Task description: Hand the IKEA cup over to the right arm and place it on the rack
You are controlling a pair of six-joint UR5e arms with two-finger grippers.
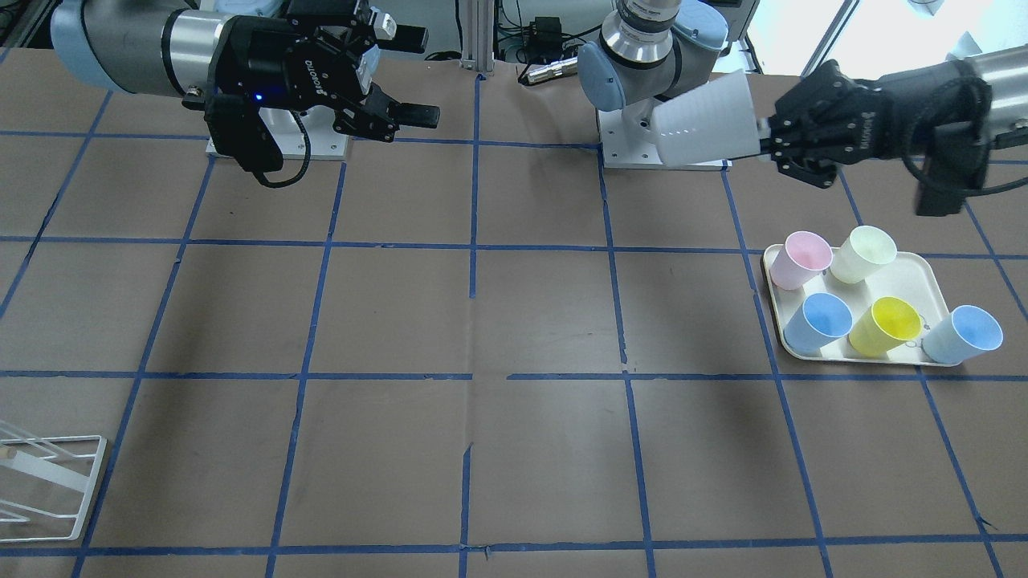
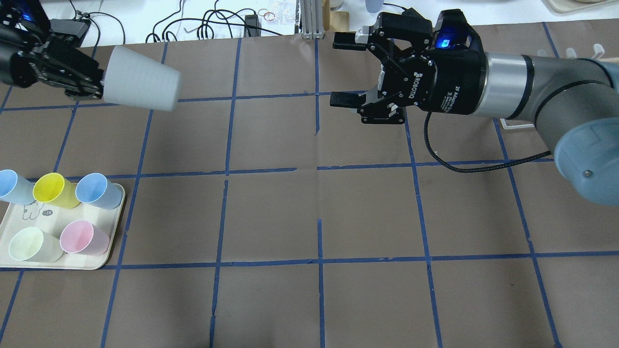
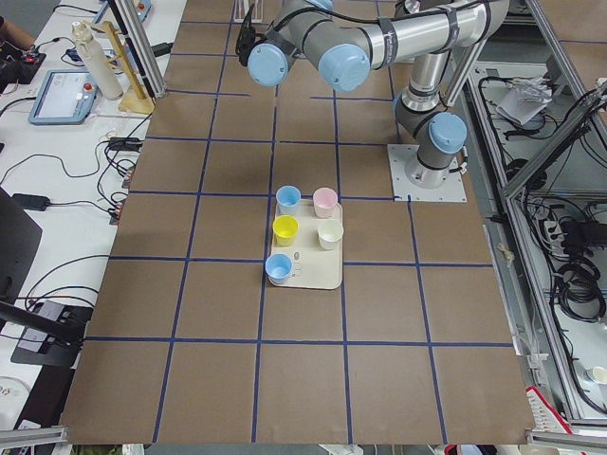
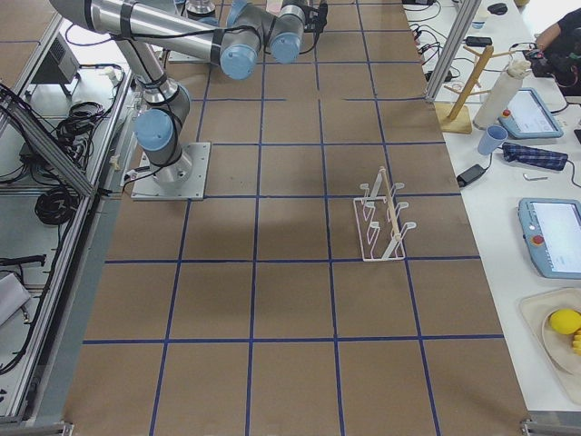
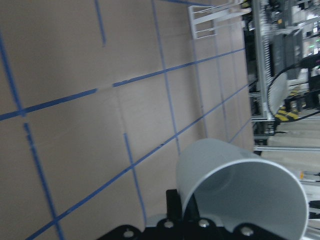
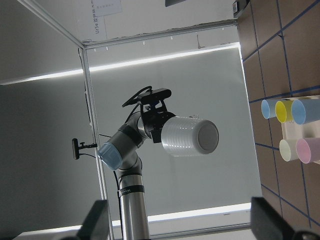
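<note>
The pale grey IKEA cup (image 2: pixel 140 87) is held on its side in the air by my left gripper (image 2: pixel 96 87), which is shut on its rim, with the cup's base pointing towards the right arm. It also shows in the front view (image 1: pixel 707 120), the left wrist view (image 5: pixel 240 185) and the right wrist view (image 6: pixel 190 136). My right gripper (image 2: pixel 344 71) is open and empty, faces the cup, and is well apart from it. The white wire rack (image 4: pixel 381 218) stands on the table on the right arm's side and shows in the front view (image 1: pixel 48 482).
A cream tray (image 2: pixel 96 261) sits on the left arm's side with two light-blue cups (image 2: pixel 99 191), a yellow, a pink and a cream cup. The table is brown paper with a blue tape grid. Cables and gear lie past the far edge.
</note>
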